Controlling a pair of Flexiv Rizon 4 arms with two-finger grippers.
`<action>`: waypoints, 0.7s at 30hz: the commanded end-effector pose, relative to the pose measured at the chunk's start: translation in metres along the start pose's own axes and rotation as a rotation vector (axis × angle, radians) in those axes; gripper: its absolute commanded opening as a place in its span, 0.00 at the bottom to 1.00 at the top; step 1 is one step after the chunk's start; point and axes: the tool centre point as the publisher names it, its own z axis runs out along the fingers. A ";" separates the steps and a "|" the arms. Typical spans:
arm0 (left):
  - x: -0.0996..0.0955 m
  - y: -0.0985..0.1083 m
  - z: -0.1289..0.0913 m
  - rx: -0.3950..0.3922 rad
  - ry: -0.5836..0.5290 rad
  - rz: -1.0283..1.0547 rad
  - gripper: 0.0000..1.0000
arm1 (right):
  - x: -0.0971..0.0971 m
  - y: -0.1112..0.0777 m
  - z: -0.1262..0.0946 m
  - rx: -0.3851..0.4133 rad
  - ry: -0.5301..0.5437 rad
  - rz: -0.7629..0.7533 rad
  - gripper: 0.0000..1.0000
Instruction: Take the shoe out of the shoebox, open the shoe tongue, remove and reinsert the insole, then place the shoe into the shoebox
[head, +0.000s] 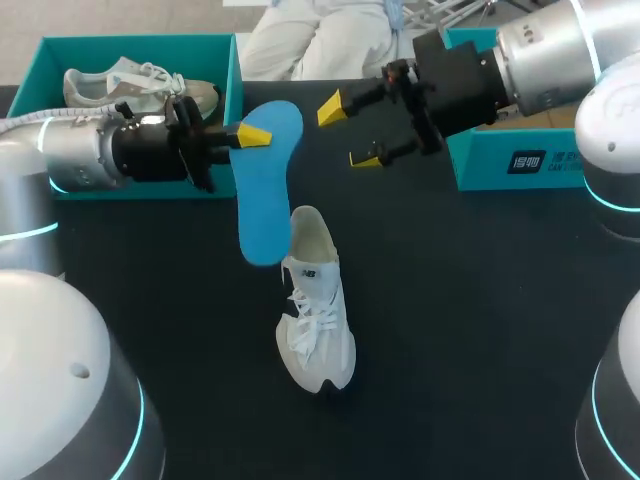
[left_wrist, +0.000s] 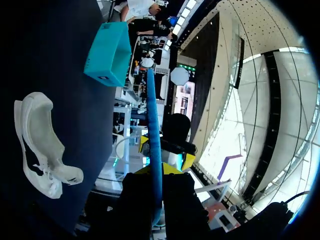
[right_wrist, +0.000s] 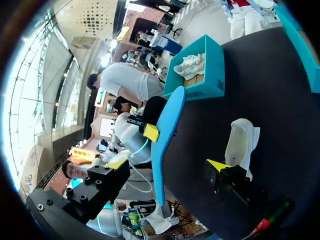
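Two steps look done, and at least two remain. The dark desk (head: 480, 330) carries a teal shoebox (head: 232, 90) at its far left corner, with a second shoe (head: 130, 85) lying inside, and another teal box (head: 500, 160) at its far right edge. The white shoe (head: 318, 330) stands upright near the middle of the desk, out of any box, so removal is judged complete. Its blue insole (head: 265, 190) is also out, held roughly level in the air with its near end over the heel opening; contact with the shoe cannot be told. The left claw (head: 250, 135) is closed on the insole's far part, one yellow tip on each face. The right claw (head: 350, 133) is spread wide just beside it, holding nothing. Reinserting the insole and reboxing the shoe are left.
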 end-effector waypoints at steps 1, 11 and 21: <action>-0.002 0.004 0.002 0.023 -0.001 0.037 0.00 | 0.014 0.004 0.005 0.031 -0.220 0.076 1.00; -0.015 -0.003 0.004 0.057 -0.082 0.113 0.00 | 0.014 0.004 0.005 0.031 -0.220 0.076 1.00; -0.016 -0.004 0.004 0.061 -0.089 0.103 0.00 | 0.005 -0.002 0.019 0.025 -0.445 0.033 1.00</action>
